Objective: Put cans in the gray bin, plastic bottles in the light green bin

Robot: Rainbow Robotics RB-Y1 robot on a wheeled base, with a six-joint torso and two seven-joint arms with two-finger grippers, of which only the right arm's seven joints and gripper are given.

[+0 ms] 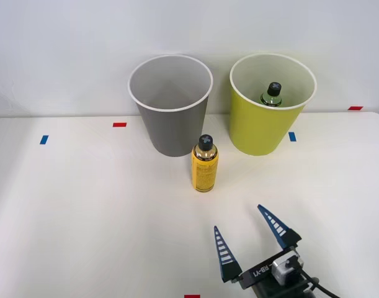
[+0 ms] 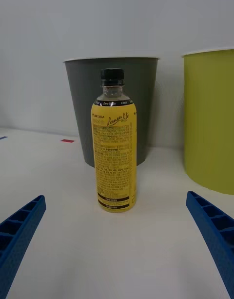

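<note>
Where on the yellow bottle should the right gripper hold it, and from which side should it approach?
Probably the labelled middle of the yellow bottle, approached level from the robot's side. It stands upright with straight round walls, the gray bin is close behind it, and the open right gripper already faces it.

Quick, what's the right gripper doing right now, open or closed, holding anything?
Right gripper: open, holding nothing, short of the upright yellow bottle on the table.

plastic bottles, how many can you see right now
2. The yellow-label bottle stands upright on the table in front of the gray bin. The green bottle is inside the light green bin. More could be hidden deeper in either bin.
</note>
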